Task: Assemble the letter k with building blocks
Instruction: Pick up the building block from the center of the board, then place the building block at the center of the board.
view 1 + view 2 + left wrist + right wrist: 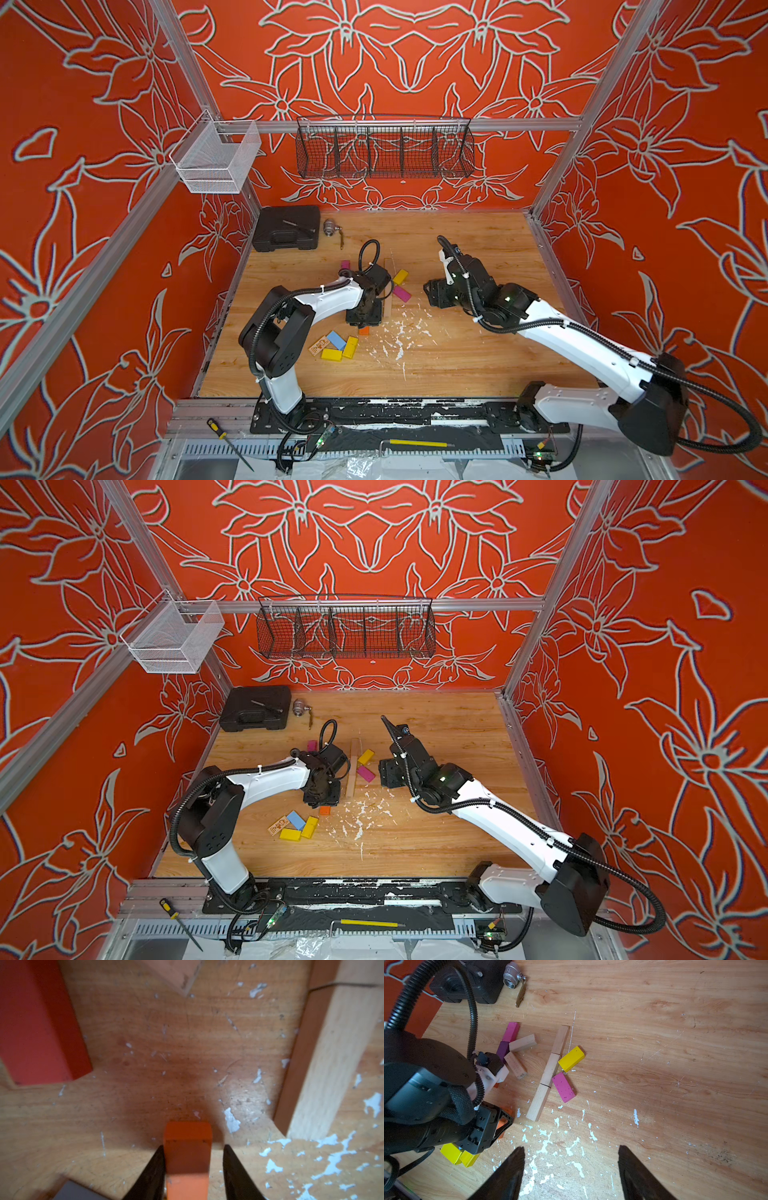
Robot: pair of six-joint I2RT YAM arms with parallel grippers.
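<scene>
Under my left arm [328,297], the orange block [187,1159] lies on the table [145,1043] near the foot of the plain-wood stem [548,1072], its long axis running straight out between my left jaws: they straddle it, unclamped. My right jaws hang apart, empty.

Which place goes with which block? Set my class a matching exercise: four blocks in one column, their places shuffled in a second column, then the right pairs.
Blocks
1. orange block
2. light blue block
3. speckled magenta block
4. purple block

Places
A. beside the row of three plain planks
B. against the unspeckled magenta block
C. between the jaws of the left gripper
D. clustered with two yellow blocks

Pairs: 1-C, 2-D, 3-A, 4-B
</scene>
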